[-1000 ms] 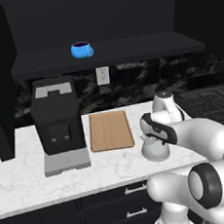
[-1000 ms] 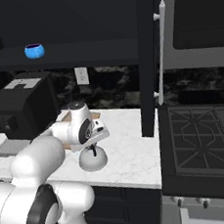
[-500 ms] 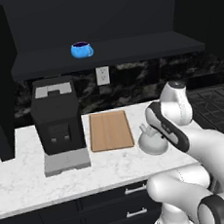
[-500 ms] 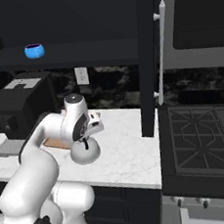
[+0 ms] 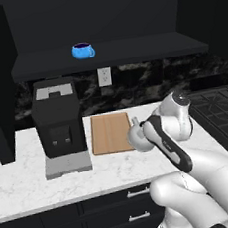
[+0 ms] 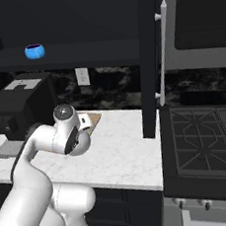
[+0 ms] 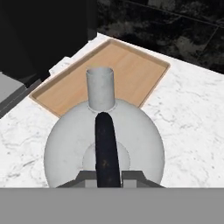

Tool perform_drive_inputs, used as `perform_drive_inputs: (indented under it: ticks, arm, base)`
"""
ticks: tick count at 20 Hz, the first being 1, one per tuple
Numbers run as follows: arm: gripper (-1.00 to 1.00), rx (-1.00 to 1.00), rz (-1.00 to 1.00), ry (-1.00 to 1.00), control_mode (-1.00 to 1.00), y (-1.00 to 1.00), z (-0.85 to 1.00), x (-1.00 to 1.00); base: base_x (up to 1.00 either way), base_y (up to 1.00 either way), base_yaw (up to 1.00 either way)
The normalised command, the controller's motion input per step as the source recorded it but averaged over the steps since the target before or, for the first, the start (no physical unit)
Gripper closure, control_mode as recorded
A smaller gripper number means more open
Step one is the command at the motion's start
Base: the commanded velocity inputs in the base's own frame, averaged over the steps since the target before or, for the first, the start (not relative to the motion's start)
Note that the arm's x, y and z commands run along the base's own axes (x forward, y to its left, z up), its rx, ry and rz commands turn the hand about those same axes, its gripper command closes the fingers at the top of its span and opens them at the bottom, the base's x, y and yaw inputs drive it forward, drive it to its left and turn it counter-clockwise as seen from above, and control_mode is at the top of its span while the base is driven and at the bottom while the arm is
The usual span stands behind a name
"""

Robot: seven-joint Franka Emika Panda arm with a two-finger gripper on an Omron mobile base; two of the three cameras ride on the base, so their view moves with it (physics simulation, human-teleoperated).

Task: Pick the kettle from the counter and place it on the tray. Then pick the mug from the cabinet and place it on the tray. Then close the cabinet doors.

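The silver-grey kettle point(image 7: 65, 148) hangs under my gripper point(image 7: 108, 176), which is shut on its black arched handle point(image 7: 105, 144). Its spout points at the wooden tray point(image 7: 131, 70). In the left base view the kettle point(image 5: 137, 137) is at the tray's point(image 5: 109, 132) right edge, apparently just above the white counter point(image 5: 24, 185). From the right, the kettle point(image 6: 81, 144) shows below my wrist. The blue mug point(image 5: 83, 50) point(image 6: 35, 51) stands on the shelf of the open black cabinet point(image 5: 129, 52). One cabinet door point(image 6: 150, 56) stands open edge-on, its silver handle point(image 6: 163, 49) facing me.
A black coffee machine point(image 5: 58, 117) on a grey base stands left of the tray. A wall outlet point(image 5: 104, 77) sits above the tray. A gas stove point(image 6: 203, 144) adjoins the counter on the right. Dark drawers with silver handles point(image 5: 137, 193) run below the counter.
The arm has swung slightly left, carrying the kettle from just right of the tray to the tray's right edge. The jaws closed slightly further on the handle.
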Motion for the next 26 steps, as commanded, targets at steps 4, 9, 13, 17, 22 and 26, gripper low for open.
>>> perform_drive_inputs:
  ticks: [4, 9, 13, 17, 22, 26]
  arm:
    - [1.00, 0.10, -0.03, 0.01, -1.00, 0.24, 0.36, 0.50]
    - [1.00, 0.06, -0.04, 0.00, -1.00, 0.26, 0.22, 0.67]
    - [1.00, 0.00, -0.02, 0.00, -1.00, 0.20, 0.06, 0.70]
    - [1.00, 0.00, -0.02, 0.00, -1.00, 0.19, 0.01, 0.54]
    - [1.00, 0.00, -0.03, 0.04, -1.00, 0.08, -0.11, 0.44]
    - [1.00, -0.04, 0.00, 0.05, -1.00, 0.08, -0.26, 0.33]
  base:
    - [0.00, 0.00, 0.00]
    - [0.00, 0.00, 0.00]
    - [0.00, 0.00, 0.00]
    - [0.00, 0.00, 0.00]
    - [0.00, 0.00, 0.00]
    - [0.00, 0.00, 0.00]
